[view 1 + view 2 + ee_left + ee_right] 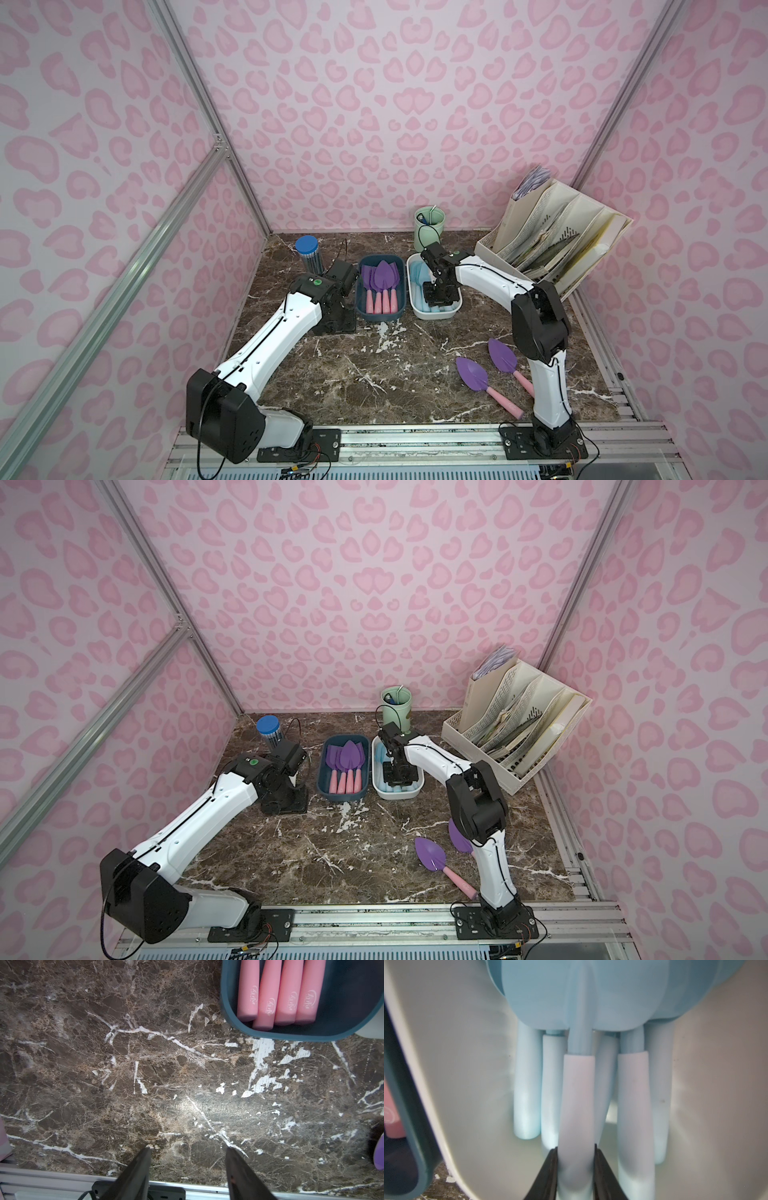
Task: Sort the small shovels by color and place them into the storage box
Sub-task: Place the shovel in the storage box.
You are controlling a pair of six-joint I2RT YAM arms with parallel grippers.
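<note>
A dark blue storage box (380,319) holds several purple shovels with pink handles (381,286); those handles (278,995) also show in the left wrist view. Beside it a white storage box (432,316) holds several light blue shovels (527,1084). My right gripper (576,1147) is down inside the white box, shut on the handle of a light blue shovel (577,1095). My left gripper (188,1149) hangs open over bare table, left of the dark blue box, with nothing between its fingers. Two purple shovels (473,374) (503,355) lie on the table near the right arm.
At the back left stands a clear pencil tube with a blue cap (307,251). A green cup (429,228) stands behind the boxes, and a cream file organizer (557,232) leans at the back right. An aluminium rail (415,436) runs along the table's front edge.
</note>
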